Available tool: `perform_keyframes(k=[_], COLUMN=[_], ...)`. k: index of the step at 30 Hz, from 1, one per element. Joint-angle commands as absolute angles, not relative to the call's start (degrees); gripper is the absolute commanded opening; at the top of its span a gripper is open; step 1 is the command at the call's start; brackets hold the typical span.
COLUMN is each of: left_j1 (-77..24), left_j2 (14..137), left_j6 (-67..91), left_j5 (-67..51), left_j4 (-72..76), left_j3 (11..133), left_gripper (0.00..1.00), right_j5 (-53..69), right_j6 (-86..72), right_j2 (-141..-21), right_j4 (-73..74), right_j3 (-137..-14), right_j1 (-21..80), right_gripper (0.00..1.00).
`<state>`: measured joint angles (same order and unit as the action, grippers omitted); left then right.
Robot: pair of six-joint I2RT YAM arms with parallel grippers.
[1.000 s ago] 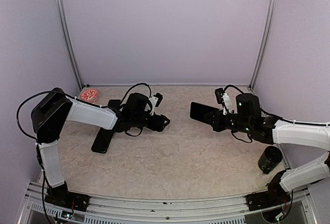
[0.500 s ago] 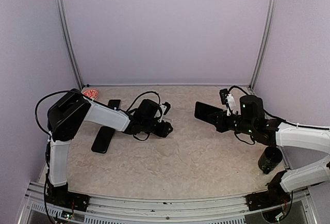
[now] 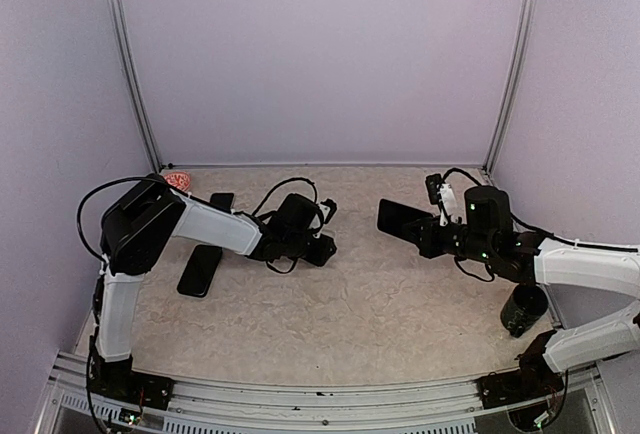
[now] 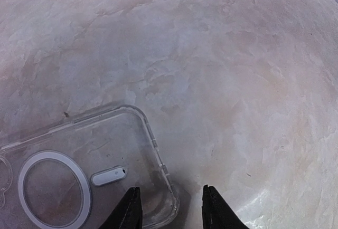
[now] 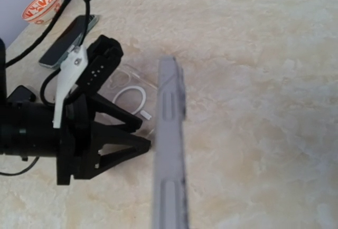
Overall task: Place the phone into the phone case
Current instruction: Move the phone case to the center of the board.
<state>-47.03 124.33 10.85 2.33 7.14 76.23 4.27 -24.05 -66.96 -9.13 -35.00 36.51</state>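
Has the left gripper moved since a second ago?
Yes. The left gripper has shifted right, farther from the black slab lying left of it.

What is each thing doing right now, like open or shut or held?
phone, held off the table
phone case, flat on the table, empty
left end effector, open, straddling the case's corner
right end effector, shut on the phone
second phone, flat on the table, untouched
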Motion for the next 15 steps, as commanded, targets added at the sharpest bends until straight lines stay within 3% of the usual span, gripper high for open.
perform_keyframes(k=[1,9,15], left_j1=[-47.44,-47.45,-47.36], left_j2=[126.51,128.21,128.28], left_j6=[10.25,8.79,7.89], left_j5=[3.66,2.63,1.19], left_j4=[5.04,3.09,2.39], left_j3=[77.71,79.63,79.69], left_gripper=[0.37,0.17,0.11], right_j5=[4.89,5.29,5.32], right_j6=[-24.12,-24.15,-24.15], right_j2=[-67.03,-67.76,-67.68], right_j4=[-12.99,-13.19,-13.23], right_j3=[-35.42,-35.42,-35.6], right_j1=[35.84,35.77,35.67], right_gripper=[0.0,0.0,0.0])
